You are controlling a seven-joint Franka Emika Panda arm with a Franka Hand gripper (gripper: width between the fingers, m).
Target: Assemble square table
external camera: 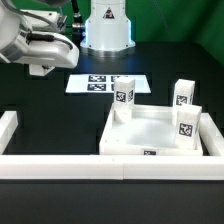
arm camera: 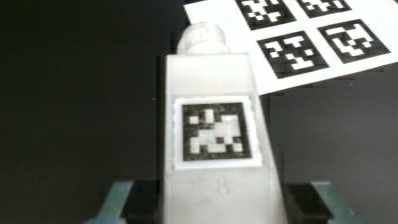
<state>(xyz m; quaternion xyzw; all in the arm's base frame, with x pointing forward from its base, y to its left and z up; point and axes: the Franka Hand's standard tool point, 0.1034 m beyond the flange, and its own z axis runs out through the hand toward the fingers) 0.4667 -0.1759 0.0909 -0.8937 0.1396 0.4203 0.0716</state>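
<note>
While the arm hangs at the exterior view's upper left, well apart from the assembly, the black worktop carries everything else: long white border rails along the front and both sides, the marker board flat toward the back, and the square table top sitting rim-up right of centre. Three legs stand upright on it: one at the far corner toward the exterior view's left, one at the far corner toward its right, one at the near right corner. The near left corner shows no leg. Wrist view: the fourth leg fills the frame, tag facing the camera, its narrower tip pointing away toward the marker board's edge. The fingers sit partly open with one pad on each flank of the leg's thick end, pressed to its sides; judged a firm grip on the leg, held above the worktop. Handling, by judgement: rigid moulded plastic, light, smooth and somewhat slippery, not fragile. Flat sides give the best purchase, so hold low on the thick body, leaving the tip free to enter a corner hole. The top is stiff but light and may slide if pushed sideways.
</note>
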